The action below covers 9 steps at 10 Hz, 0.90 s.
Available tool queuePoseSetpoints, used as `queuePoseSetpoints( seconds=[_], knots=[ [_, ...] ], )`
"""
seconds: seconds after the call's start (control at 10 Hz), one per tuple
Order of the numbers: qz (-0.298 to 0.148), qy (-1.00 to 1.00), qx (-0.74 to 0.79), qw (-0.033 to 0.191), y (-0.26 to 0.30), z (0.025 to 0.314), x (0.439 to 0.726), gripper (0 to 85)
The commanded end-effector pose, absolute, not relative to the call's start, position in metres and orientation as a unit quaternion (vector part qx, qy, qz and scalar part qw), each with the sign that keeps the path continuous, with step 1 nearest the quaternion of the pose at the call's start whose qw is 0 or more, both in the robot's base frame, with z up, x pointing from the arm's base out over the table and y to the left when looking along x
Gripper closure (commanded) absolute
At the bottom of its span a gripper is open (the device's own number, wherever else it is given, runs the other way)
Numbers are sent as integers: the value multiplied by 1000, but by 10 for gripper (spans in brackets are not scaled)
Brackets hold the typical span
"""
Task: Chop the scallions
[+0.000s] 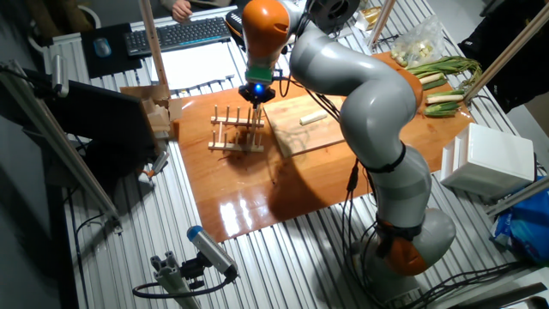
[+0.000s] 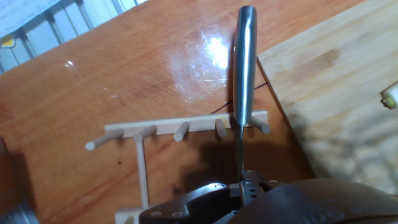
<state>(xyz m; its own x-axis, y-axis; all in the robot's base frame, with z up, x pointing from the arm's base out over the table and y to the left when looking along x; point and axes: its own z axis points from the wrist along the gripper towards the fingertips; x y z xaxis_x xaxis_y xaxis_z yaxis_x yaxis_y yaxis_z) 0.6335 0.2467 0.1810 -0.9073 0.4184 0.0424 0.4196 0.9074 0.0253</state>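
Note:
A short pale scallion piece (image 1: 313, 118) lies on the light wooden cutting board (image 1: 296, 137); in the hand view only its tip (image 2: 390, 96) shows at the right edge, on the board (image 2: 336, 81). My gripper (image 1: 257, 101) hangs over the small wooden peg rack (image 1: 238, 130), left of the board. In the hand view a steel-handled knife (image 2: 244, 62) is held in line with my hand, above the rack's rail (image 2: 186, 127), its thin blade running back under my dark hand body. My fingers are shut and hold the knife by its blade.
Long green-leaved stalks (image 1: 446, 77) lie at the back right of the brown tabletop (image 1: 257, 206). A white box (image 1: 493, 159) stands to the right, a keyboard (image 1: 180, 33) and a mouse (image 1: 103, 45) at the back left, and a blue-tipped tool (image 1: 210, 249) in front.

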Motion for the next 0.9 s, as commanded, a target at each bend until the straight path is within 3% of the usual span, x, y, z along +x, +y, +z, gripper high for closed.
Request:
queuePoseSetpoints(
  seconds=[0.0,0.4,0.8],
  knots=[
    [-12,-977,-213,15,246,176,635,850],
    [-9,-976,-220,3,247,159,639,850],
    [-10,-975,-222,5,249,152,638,850]
  ],
)
